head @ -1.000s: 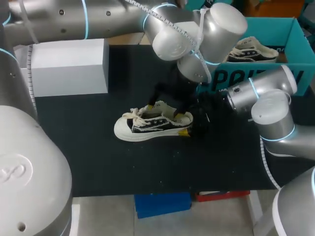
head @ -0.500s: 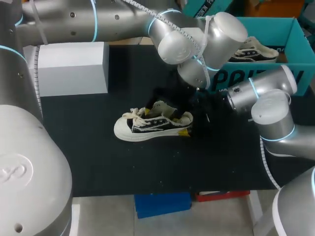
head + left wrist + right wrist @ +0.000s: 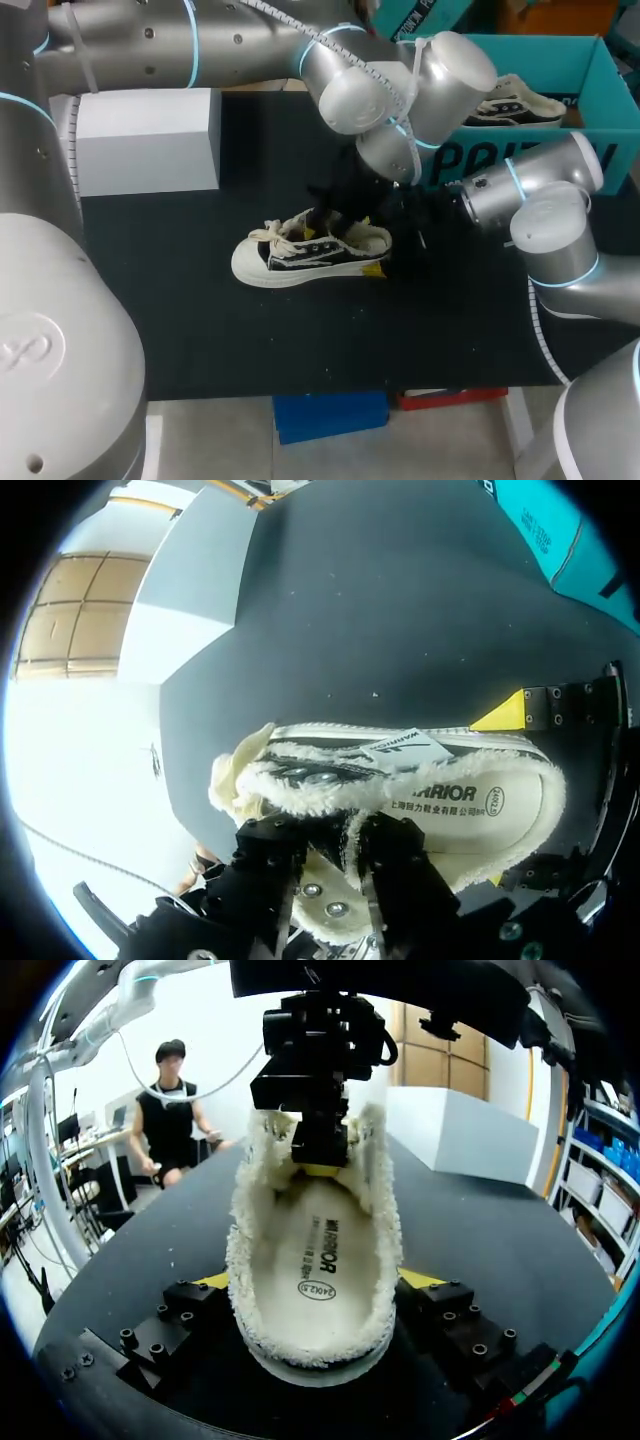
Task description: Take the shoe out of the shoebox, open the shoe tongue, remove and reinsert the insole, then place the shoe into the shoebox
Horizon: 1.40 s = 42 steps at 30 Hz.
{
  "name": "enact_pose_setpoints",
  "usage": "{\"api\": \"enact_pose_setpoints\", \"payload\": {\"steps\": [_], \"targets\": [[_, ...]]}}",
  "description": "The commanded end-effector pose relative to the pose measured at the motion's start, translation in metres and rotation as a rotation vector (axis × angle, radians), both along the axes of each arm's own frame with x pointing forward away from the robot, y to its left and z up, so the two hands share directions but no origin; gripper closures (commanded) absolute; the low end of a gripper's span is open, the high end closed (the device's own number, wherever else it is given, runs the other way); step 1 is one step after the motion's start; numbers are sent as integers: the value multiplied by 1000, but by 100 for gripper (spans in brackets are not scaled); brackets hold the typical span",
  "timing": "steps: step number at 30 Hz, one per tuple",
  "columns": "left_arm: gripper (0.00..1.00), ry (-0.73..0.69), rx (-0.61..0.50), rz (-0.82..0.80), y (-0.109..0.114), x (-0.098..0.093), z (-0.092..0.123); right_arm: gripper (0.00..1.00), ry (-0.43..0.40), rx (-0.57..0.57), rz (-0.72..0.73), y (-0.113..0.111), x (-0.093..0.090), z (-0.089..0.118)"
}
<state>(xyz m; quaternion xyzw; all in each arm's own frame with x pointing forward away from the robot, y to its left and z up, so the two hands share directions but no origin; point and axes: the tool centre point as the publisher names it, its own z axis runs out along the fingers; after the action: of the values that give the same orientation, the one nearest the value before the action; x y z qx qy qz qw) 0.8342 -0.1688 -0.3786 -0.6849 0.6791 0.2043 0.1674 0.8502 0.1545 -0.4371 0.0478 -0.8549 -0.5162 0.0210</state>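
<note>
A black and white shoe (image 3: 300,255) with a fleece lining lies on its sole in the middle of the black table (image 3: 200,330), toe to the left. My left gripper (image 3: 335,215) reaches down into the shoe's mouth. In the left wrist view its fingers (image 3: 400,865) pinch the fleecy tongue (image 3: 335,825) from both sides. My right gripper (image 3: 318,1280) straddles the heel, one yellow tip (image 3: 420,1278) against each side of the shoe (image 3: 315,1355). The insole (image 3: 318,1250) lies flat inside. The teal shoebox (image 3: 600,70) stands at the back right.
A second shoe (image 3: 510,100) lies inside the shoebox. A white box (image 3: 145,135) stands at the back left of the table. Bare black tabletop stretches in front of the shoe and to its left.
My left gripper has closed from wide open onto the tongue and sunk a little into the shoe's mouth. The right arm and the shoe have kept still.
</note>
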Motion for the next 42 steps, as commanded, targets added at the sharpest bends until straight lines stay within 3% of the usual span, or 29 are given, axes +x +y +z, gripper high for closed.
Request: {"api": "enact_pose_setpoints", "payload": {"steps": [1,9,20,27,42], "targets": [[100,-4,-5,-10,-2,0,3,100,1,-1,-1,2,0,-2],[100,-21,-28,-25,-6,0,13,100,1,-1,-1,2,0,-2],[100,-87,-77,-38,-6,1,45,100,1,-1,-1,2,0,-2],[100,-117,-81,-26,11,-7,55,100,1,-1,-1,2,0,-2],[100,-135,-75,58,65,-17,54,100,1,-1,-1,2,0,-2]]}}
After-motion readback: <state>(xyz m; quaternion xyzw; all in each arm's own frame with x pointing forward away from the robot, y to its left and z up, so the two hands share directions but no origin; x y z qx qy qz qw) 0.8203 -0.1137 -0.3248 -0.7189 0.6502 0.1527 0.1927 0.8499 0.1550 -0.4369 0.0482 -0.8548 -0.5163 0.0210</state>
